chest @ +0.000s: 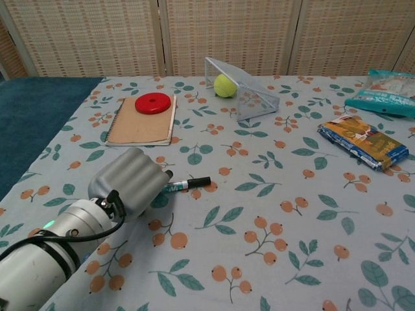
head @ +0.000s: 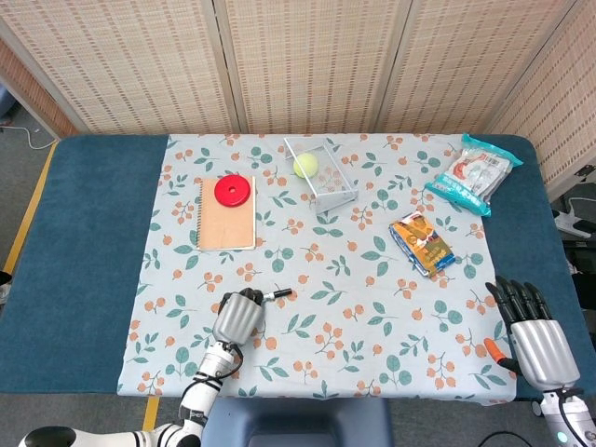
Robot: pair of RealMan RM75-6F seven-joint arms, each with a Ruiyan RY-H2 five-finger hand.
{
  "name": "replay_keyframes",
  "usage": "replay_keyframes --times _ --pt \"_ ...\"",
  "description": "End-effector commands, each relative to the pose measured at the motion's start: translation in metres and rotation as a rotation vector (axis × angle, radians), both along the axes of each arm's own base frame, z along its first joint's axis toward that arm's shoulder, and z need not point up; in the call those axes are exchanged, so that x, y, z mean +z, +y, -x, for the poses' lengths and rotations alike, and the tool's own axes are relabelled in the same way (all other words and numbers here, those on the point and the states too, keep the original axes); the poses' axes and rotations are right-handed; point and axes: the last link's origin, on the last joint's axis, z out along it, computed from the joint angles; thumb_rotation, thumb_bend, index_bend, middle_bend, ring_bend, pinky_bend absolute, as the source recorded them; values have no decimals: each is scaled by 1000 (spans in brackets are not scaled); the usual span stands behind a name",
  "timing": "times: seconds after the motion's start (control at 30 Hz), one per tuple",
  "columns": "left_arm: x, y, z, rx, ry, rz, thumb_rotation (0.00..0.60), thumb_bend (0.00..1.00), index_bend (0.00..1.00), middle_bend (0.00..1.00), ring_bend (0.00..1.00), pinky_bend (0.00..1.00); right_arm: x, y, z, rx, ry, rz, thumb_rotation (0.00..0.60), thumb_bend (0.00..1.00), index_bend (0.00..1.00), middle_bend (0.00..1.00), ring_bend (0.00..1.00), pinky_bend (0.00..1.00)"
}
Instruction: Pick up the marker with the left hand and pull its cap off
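Chest view puts my left hand (chest: 130, 179) low on the near left of the desk (chest: 305, 214), fingers curled over the butt end of the marker (chest: 187, 184), which lies flat on the flowered cloth with its black cap (chest: 201, 181) pointing right, clear of my fingers. Whether I truly grip the barrel or only cover it I cannot tell, since my knuckles hide the contact. To do this well, I judge I should close firmly round the barrel only, keep the cap end free, and lift straight up without rolling the pen, so the other hand can reach the cap. Further back lie a notebook (chest: 141, 120) with a red disc (chest: 153, 102) on it, then a clear tray (chest: 243, 92) tipped on its side with a yellow ball (chest: 225, 85). Right of those are a snack packet (chest: 364, 142) and a teal bag (chest: 386, 101); their printing is too small to read. My right hand (head: 534, 326) hovers above the desk's near right edge, fingers straight and apart, holding nothing.
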Motion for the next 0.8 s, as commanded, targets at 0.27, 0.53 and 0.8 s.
replay_keyframes --times 0.27,0.53,0.8 --pt "-3 3 -1 -15 0 -10 600 394 376 480 755 944 -1 0 1 -2 6 -5 600 180 0 0 0 0" --pt "-4 2 -2 -46 -6 -25 600 393 506 599 764 949 -1 0 1 -3 7 -5 600 180 0 0 0 0" --pt "1 -1 -1 -69 -67 -36 600 422 742 827 799 970 -6 2 -4 18 -13 -20 600 180 0 0 0 0"
